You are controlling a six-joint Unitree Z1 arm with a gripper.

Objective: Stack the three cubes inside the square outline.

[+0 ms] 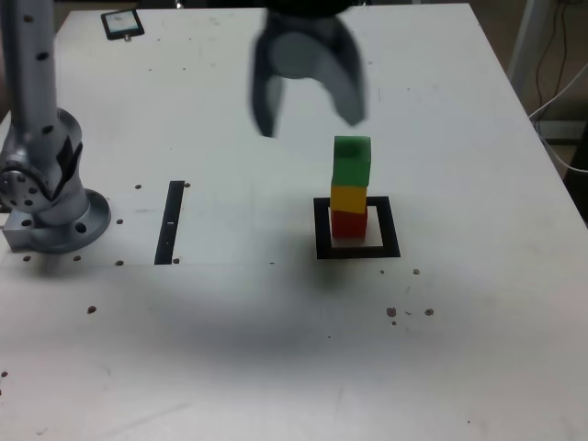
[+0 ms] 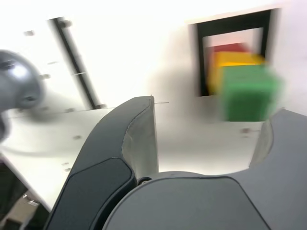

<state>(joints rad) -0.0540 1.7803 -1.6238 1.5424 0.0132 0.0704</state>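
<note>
The claw, blurred at the exterior view's upper centre, is released, its fingers spread with nothing between them. Below it and slightly right, right of the frame's centre, the green cube tops a stack, with the yellow cube beneath and the red cube at the bottom, inside the square outline. Left of centre, a black strip lies on the tabletop; at the left edge stands the grey arm base.
</note>
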